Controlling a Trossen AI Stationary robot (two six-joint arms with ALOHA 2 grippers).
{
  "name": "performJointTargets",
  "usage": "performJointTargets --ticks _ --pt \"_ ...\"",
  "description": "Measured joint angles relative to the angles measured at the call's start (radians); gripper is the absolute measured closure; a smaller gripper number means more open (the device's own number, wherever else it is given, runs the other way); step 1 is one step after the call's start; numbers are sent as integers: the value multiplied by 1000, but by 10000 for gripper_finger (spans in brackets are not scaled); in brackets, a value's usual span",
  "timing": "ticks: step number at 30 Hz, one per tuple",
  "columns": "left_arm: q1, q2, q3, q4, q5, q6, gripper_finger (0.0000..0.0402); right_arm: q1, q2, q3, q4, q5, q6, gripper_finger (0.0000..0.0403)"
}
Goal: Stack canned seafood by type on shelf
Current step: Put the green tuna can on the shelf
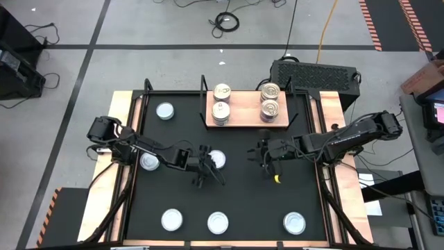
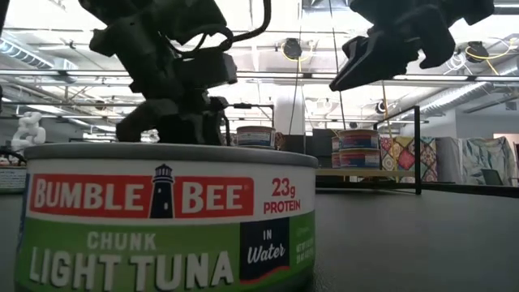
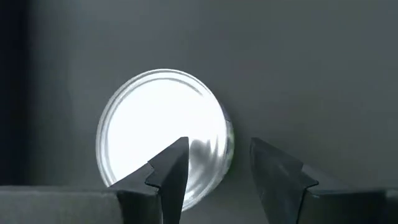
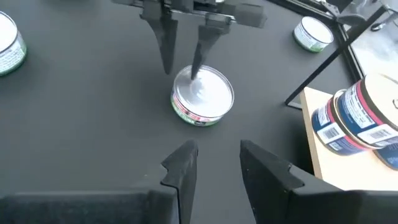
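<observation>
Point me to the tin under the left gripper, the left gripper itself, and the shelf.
Tin (image 4: 202, 94): right wrist view, middle of its lid.
Left gripper (image 4: 183, 59): right wrist view, midway between fingertips.
Shelf (image 1: 243, 111): high view, bare wood between stacks.

Shelf tins' (image 1: 220, 111) labels perhaps illegible

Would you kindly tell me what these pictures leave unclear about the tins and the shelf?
- Shelf, low view: mostly hidden behind the big tuna tin.
- Shelf stacks, high view: labels too small to read.
- Centre tin, left wrist view: label unseen, top glares; left pincer covers its edge.
</observation>
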Motion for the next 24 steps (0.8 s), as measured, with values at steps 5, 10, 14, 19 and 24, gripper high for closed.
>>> performJointTargets --ticks 5,10,14,19,24 --pt "-6 23 0 -1 -27 58 230 0 0 0 -1 0 4 287" --pt "-29 47 2 1 -108 130 232 0 0 0 -5 -1 6 287" --pt "-51 57 2 3 -161 181 261 0 0 0 -6 -1 6 287" --pt "-68 57 2 -1 -193 188 334 0 0 0 -6 -1 6 287" --pt "-65 57 2 3 -211 188 394 0 0 0 -6 -1 6 287"
